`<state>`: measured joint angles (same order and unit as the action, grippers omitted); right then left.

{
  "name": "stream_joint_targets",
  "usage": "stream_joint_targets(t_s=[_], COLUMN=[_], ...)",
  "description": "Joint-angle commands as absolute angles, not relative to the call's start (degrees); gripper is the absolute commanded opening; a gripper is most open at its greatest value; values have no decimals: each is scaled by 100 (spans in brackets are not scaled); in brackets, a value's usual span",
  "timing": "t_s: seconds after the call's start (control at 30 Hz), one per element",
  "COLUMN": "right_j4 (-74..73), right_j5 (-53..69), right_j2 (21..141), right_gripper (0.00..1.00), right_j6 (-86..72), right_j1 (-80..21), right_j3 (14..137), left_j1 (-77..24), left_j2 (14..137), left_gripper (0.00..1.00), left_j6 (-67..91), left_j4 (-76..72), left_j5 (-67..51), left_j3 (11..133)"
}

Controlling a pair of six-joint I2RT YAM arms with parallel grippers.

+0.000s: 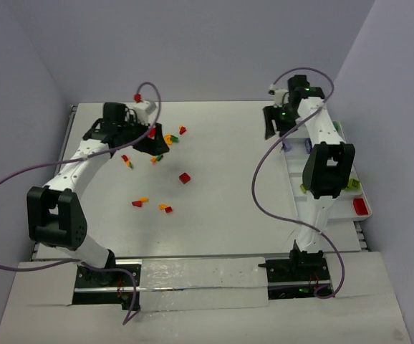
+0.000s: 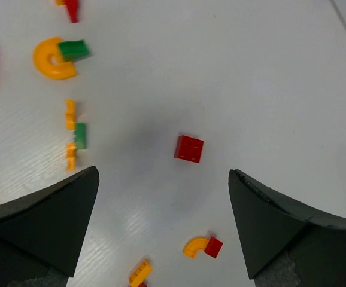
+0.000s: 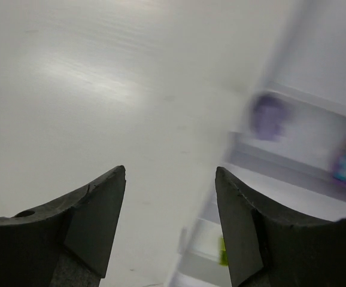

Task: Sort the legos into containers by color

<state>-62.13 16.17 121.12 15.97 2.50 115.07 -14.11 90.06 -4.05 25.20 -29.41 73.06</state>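
Small red, orange and green legos lie scattered on the white table's left half. My left gripper (image 1: 147, 142) hovers open and empty over them. In the left wrist view the left gripper (image 2: 163, 172) frames a red square brick (image 2: 189, 148), with an orange arc touching a red brick (image 2: 203, 246) nearer. An orange arc with a green brick (image 2: 56, 57) lies far left. My right gripper (image 1: 273, 123) is open and empty beside the far end of the white tray (image 1: 339, 208). The blurred right wrist view shows the right gripper (image 3: 171, 170), purple pieces (image 3: 269, 116) and a lime piece (image 3: 222, 251) in the tray.
The tray also holds a red brick (image 1: 361, 206) at its near end. A lone red brick (image 1: 185, 178) lies mid-table. A clear plastic strip (image 1: 200, 276) runs along the near edge between the arm bases. Purple cables loop around both arms.
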Motion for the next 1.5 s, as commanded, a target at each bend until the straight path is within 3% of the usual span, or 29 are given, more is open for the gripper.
stream_joint_targets(t_s=[0.0,0.23,0.43,0.5,0.7,1.27,1.43,1.47], right_j4=[-5525,-4689,-5032,-5157,-5372,-5180,-5038,-4985], right_j5=[2919,2225,1334,1151,878,672,534,512], right_j2=[11155,11648,12610,12846,13305,13756,13790,13759], right_gripper=[69,71,80,94,95,79,68,62], right_j6=[1043,549,181,105,105,176,193,193], right_j1=[-1067,-2998,-3731,-3866,-4147,-4386,-4395,-4395], right_j3=[10740,10604,11696,11935,12305,11987,11809,11768], left_j1=[-376,195,317,350,395,413,413,413], left_j2=[8716,8753,8777,8774,8858,8991,9008,9019], left_gripper=[99,99,99,99,99,99,99,99], left_j6=[694,1004,1202,1237,1178,1146,1116,1101], left_j4=[1924,2146,2238,2217,2305,2343,2371,2383], left_j5=[-4101,-3916,-3554,-3557,-3550,-3581,-3568,-3553], left_j3=[7353,7497,7491,7462,7537,7554,7532,7532])
